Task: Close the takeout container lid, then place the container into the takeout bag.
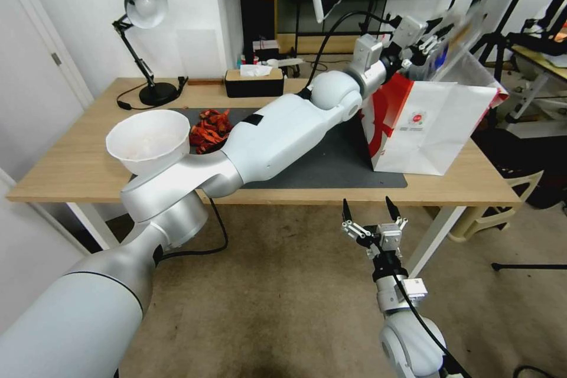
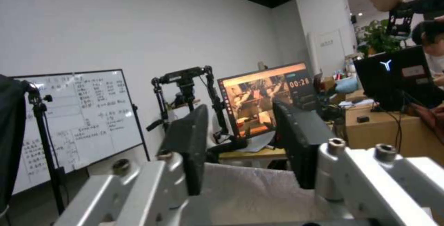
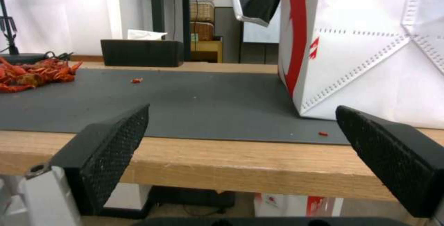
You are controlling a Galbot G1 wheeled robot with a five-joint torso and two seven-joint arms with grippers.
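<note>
1. Head view puts my left gripper (image 1: 430,42) at the mouth of the takeout bag (image 1: 437,124), which stands upright on the dark mat (image 1: 331,159). Its pincer is parted with nothing between the pads (image 2: 187,149).
2. A blurred clear shape with a bluish patch sits beside those fingers. It may be the takeout container, but I cannot tell.
3. I judge this is the release, so I'd lift straight up and avoid snagging the bag's rim.
4. White bowl (image 1: 147,142): I cannot make out any contents; red crayfish (image 1: 209,127) lie beside it.
5. Black tissue box (image 1: 254,82): a tissue pokes out.
6. Right gripper (image 1: 367,205) waits below the table edge (image 3: 222,167), spread wide.
7. The bag's inside is hidden.
</note>
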